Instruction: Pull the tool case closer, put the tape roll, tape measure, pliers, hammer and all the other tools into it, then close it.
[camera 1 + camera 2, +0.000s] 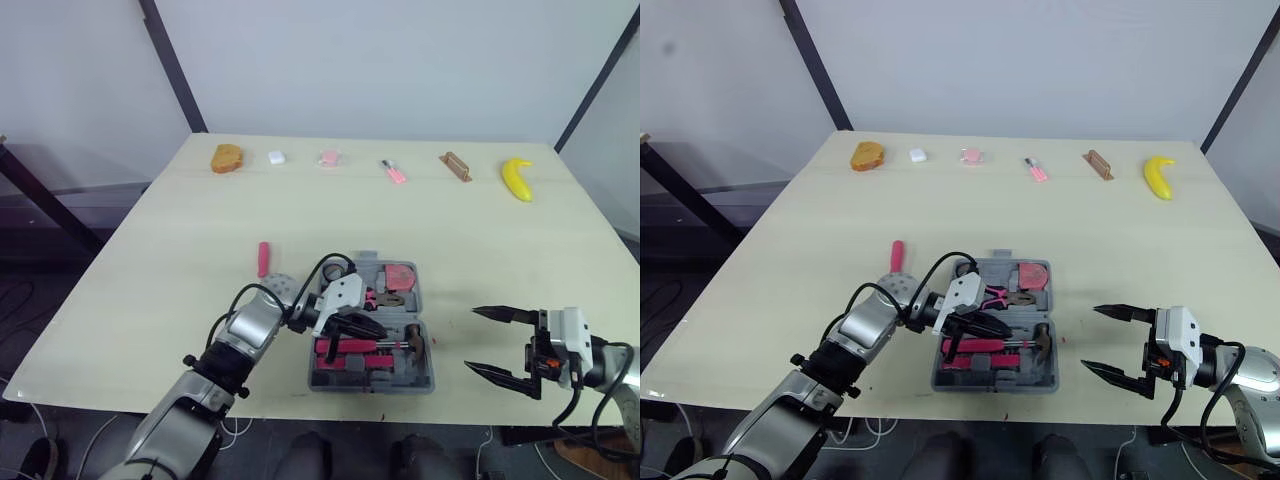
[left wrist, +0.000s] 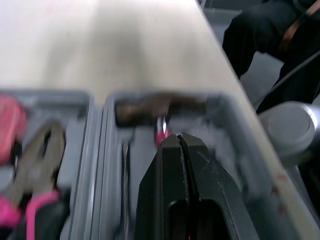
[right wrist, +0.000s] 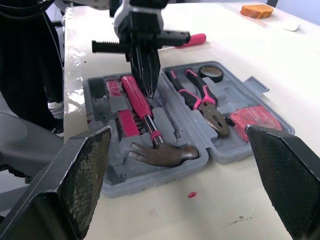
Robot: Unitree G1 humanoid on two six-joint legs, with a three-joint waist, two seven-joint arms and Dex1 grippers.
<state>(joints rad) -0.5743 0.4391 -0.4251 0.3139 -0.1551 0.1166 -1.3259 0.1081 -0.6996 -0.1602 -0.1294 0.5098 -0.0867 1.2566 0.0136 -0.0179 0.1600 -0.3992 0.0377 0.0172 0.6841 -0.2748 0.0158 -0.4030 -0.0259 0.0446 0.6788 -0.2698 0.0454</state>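
Note:
The grey tool case [image 1: 425, 372] lies open near the table's front edge. In it are a pink-handled hammer [image 3: 150, 131], pink-handled pliers [image 3: 201, 98], a black tape roll [image 3: 212, 73] and a pink tape measure [image 3: 255, 119]. My left gripper [image 1: 376, 328] hangs over the case's front half with its fingers shut. The tips point mostly sideways right beside the hammer's handle, and nothing shows between them. To the right of the case, my right gripper [image 1: 472, 339] is open and holds nothing. A pink-handled tool [image 1: 263, 258] lies on the table left of the case.
Along the far edge lies a row of small things: a bread slice [image 1: 227, 157], a white piece [image 1: 276, 157], two small pink items [image 1: 329, 157], a brown block [image 1: 455, 165] and a banana [image 1: 517, 178]. Bare tabletop [image 1: 480, 240] separates that row from the case.

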